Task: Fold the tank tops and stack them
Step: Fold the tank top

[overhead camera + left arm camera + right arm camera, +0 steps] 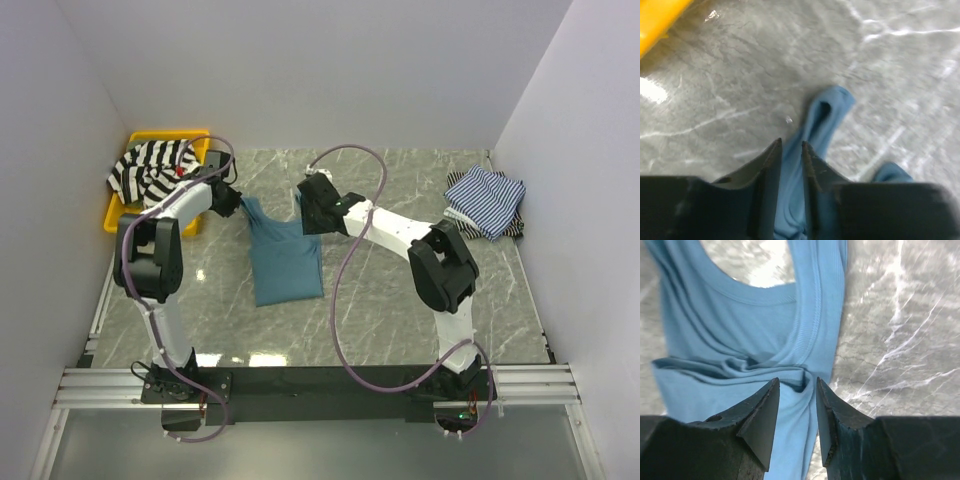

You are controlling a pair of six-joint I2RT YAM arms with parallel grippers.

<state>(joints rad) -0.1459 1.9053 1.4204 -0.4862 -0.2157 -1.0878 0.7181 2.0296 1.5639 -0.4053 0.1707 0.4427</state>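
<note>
Pincers first: our left pincer (790, 156) stands narrowly apart astride a strap (822, 117) of the teal tank top (286, 268); our right pincer (797, 390) gapes wider over a bunched fold below the neckline; whether either pinches cloth we cannot tell; the top lies mid-tabletop (420, 310), straps toward the far edge; it looks soft, light and limp, so straps and hem corners seem best; no writing shows.

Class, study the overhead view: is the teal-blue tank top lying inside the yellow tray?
No, the teal-blue tank top lies on the marble table, outside the yellow tray, which holds a black-and-white striped top.
</note>
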